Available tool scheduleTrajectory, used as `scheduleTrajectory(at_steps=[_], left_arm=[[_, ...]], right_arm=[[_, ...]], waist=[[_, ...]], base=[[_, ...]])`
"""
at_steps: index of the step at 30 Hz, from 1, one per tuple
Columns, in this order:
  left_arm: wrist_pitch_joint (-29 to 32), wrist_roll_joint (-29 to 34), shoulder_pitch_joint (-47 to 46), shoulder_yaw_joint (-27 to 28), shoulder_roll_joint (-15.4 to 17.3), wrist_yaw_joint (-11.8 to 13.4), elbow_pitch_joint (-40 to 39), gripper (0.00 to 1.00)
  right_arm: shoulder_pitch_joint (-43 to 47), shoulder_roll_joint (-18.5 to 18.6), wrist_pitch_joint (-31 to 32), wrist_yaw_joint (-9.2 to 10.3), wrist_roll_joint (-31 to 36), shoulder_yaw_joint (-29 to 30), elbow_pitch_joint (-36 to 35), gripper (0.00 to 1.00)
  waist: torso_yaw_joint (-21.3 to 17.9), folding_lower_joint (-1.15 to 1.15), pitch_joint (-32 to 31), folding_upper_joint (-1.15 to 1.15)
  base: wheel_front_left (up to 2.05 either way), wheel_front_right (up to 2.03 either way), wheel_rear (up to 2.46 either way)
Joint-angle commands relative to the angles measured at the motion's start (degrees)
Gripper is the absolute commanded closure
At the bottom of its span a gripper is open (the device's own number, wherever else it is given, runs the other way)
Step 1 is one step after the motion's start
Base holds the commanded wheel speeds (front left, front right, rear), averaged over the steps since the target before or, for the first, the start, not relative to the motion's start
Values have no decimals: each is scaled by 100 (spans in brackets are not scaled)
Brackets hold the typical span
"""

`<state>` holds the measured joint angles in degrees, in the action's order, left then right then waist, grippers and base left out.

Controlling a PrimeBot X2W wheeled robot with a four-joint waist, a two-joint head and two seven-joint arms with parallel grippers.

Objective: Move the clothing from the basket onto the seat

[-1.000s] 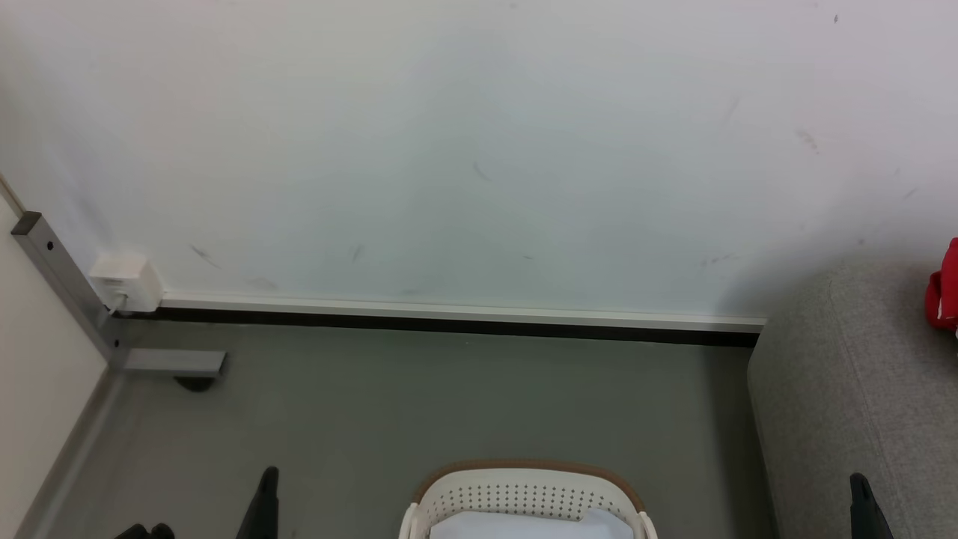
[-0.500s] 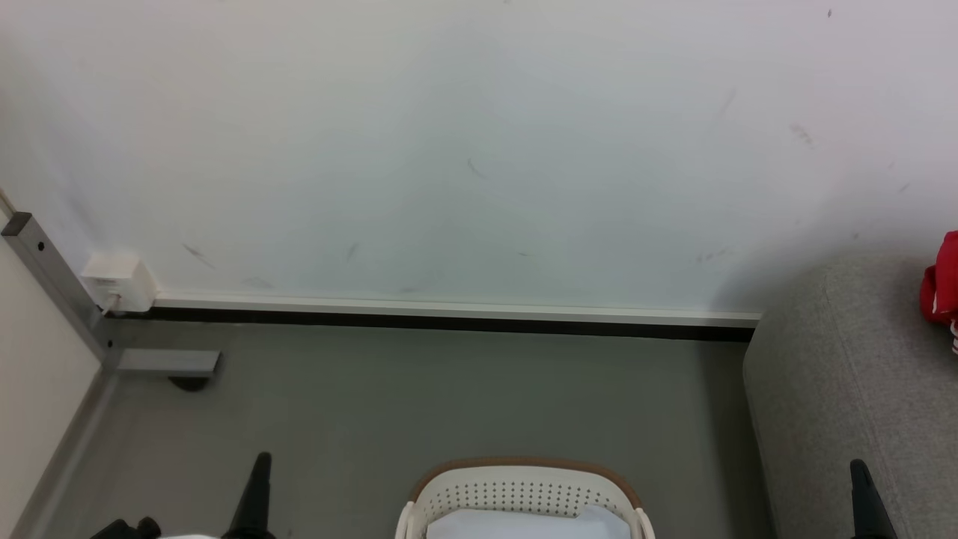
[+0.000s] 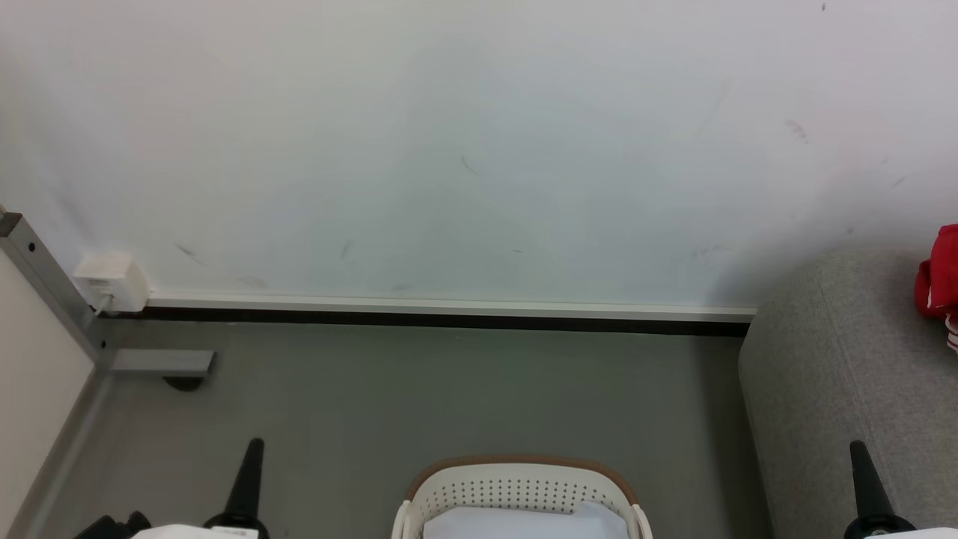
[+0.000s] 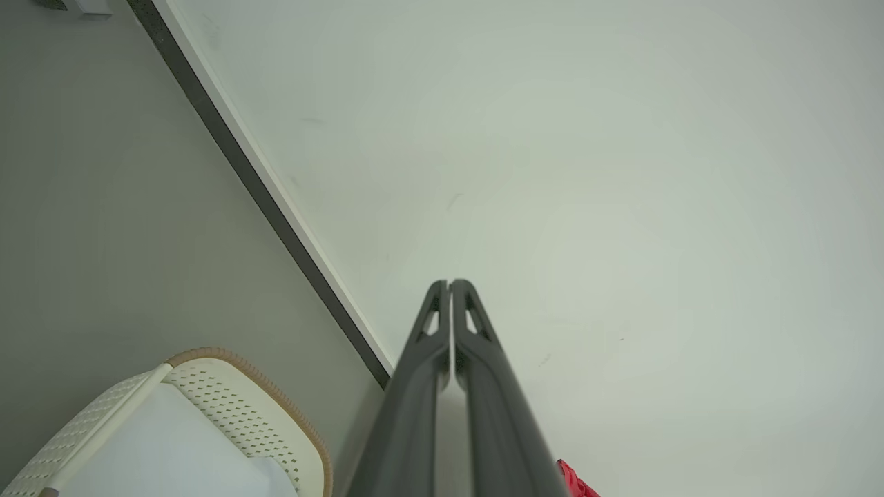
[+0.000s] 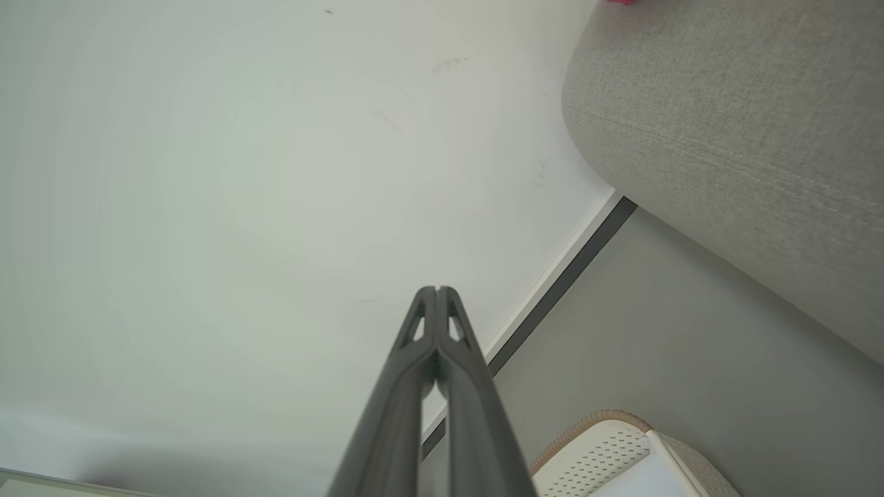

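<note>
We are facing a pale wall (image 3: pixel 479 150) that is taking up the head view from nine o'clock round through twelve to three. A grey floor (image 3: pixel 449 397) is spreading below it. The seat (image 3: pixel 846 374), a grey sofa, is sitting at four o'clock with its rounded end against the wall. The basket (image 3: pixel 516 490) is standing on the floor at six o'clock, near the seat but apart from it, and a pale blue-white cloth (image 3: pixel 524 524) is lying inside it. The clothing (image 3: pixel 939 288), a red bundle with a bit of striped trim, is resting on the seat at three o'clock, cut off by the picture's edge. Our left gripper (image 3: pixel 254 449) is pointing up at seven o'clock over the floor. Our right gripper (image 3: pixel 857 449) is pointing up at five o'clock, showing against the seat's side. Both are clenched, fingers pressed together and grasping nothing, as the wrist views are showing. A small white box (image 3: pixel 108 283) is sitting low on the wall at nine o'clock, just beside a grey metal post (image 3: pixel 45 292).
</note>
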<state>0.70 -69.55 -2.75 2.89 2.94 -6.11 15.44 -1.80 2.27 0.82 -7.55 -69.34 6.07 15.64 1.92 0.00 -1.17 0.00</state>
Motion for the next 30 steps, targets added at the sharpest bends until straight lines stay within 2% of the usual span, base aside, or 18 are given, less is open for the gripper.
scheduleTrajectory(at_steps=[1,30], left_arm=[[40,-143,-112,37,21,-43,-60,100],[405,-1547,-286,265,7,-110,-117,100]], right_arm=[[-113,62,34,7,-156,22,-64,100],[-352,76,396,10,-1571,46,-140,100]], waist=[[-4,0,3,0],[-117,0,82,0]], base=[[0,0,0],[0,0,0]])
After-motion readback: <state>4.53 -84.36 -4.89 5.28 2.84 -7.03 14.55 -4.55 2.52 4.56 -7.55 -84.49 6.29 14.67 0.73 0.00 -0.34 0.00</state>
